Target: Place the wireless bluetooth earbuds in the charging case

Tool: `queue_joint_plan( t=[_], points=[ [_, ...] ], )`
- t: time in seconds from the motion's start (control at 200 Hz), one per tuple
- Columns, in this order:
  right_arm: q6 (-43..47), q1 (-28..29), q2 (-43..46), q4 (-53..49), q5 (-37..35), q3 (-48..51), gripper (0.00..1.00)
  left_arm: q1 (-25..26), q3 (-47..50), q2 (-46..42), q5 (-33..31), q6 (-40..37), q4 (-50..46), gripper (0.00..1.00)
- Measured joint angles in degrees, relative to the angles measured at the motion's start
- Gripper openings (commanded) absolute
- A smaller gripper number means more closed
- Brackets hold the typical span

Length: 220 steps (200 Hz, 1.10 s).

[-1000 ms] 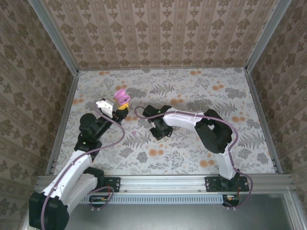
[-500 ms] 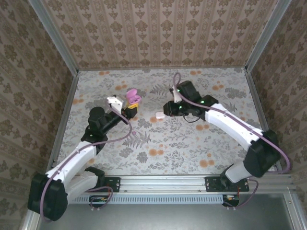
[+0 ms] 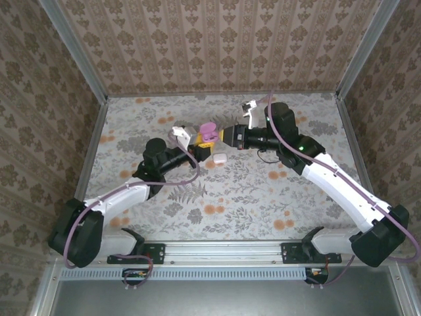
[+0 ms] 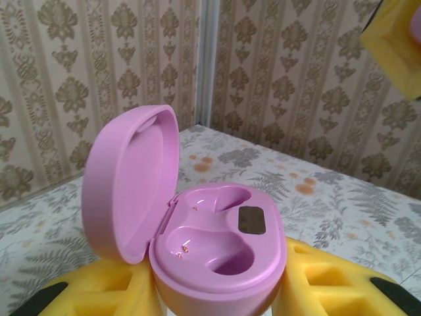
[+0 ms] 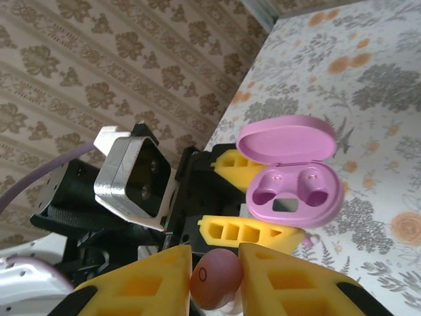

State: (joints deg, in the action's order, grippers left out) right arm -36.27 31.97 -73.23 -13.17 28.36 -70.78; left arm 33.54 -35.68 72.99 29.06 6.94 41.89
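Floral desk, wallpaper walls; left fingers clamp the open charging case, sockets empty and facing out, while the right fingers pinch a pinkish earbud just beside the case, presumably lining up the insert.

White rounded-square box lying on floral table, about mid-table, slightly toward far edge. Patterned walls on three sides.
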Motion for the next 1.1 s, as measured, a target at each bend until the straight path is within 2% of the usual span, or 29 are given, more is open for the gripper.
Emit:
queue_joint_plan(
  t=[0.555,1.1],
  points=[
    [4.66,0.55,-5.81,0.79,5.51,-2.14,0.26,0.31,-1.88,1.01,9.35,0.20,1.79,0.39],
    [7.91,0.55,-8.90,-2.64,7.04,-4.98,0.26,0.61,-2.19,1.18,10.38,-0.55,0.13,0.39]
  ],
)
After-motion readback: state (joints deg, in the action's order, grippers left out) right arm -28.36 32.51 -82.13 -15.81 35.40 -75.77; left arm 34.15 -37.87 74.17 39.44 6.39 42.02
